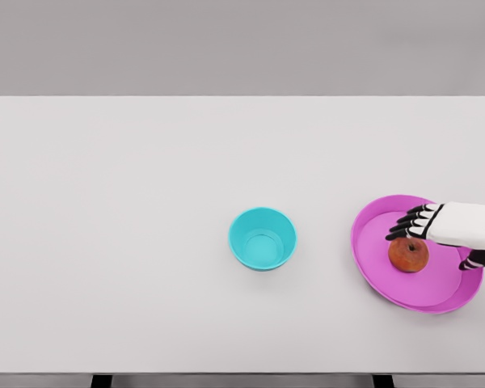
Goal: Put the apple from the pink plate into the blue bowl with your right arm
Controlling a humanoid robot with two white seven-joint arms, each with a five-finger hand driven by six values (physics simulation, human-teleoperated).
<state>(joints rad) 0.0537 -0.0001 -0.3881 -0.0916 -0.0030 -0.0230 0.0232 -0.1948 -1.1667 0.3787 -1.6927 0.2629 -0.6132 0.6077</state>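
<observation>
The blue bowl sits empty, well left of the pink plate. On that plate lies the apple, and my right hand hovers over it, fingers spread and unclenched, grasping nothing, poised to close from above.

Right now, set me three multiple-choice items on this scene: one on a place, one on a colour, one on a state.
1. Where is the apple?
A. in the bowl
B. on the plate
C. on the bare table

2. What colour is the bowl?
A. blue
B. pink
C. white

3. How is the right robot hand?
A. resting far from the apple
B. holding the apple over the bowl
C. over the apple, fingers spread

Answers: B, the apple lies on the pink plate. A, the bowl is blue and empty. C, the fingers reach above the apple, which is not lifted.
</observation>
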